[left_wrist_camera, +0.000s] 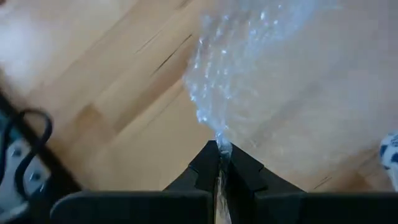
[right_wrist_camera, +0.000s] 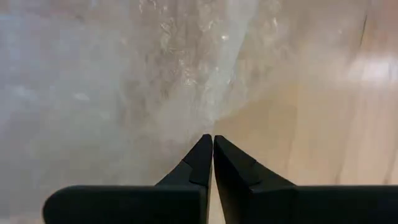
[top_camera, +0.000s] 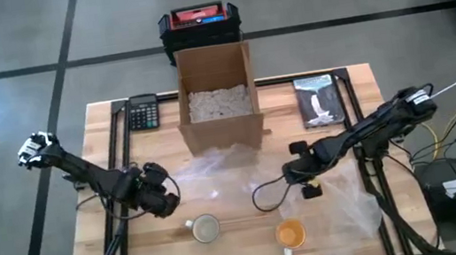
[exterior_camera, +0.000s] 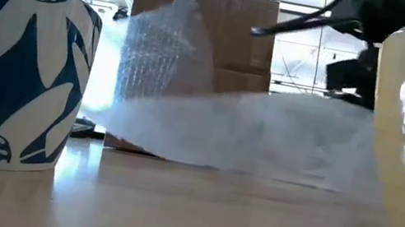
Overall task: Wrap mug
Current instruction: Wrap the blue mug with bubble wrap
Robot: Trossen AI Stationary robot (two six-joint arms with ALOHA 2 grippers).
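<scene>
The blue-patterned mug (top_camera: 206,229) stands at lower centre of the high view, clear of the bubble wrap (top_camera: 234,173) spread above it. The left gripper (left_wrist_camera: 219,163) is clamped on a wrap corner. The right gripper (right_wrist_camera: 212,155) is closed on the wrap's edge. Risk: a two-point hold may let the sheet slip or bunch.

Blue-white leaf-pattern mug (top_camera: 205,228) upright beside yellow mug (top_camera: 289,234); bubble wrap (top_camera: 225,168) (clear, crumpled) behind.
</scene>
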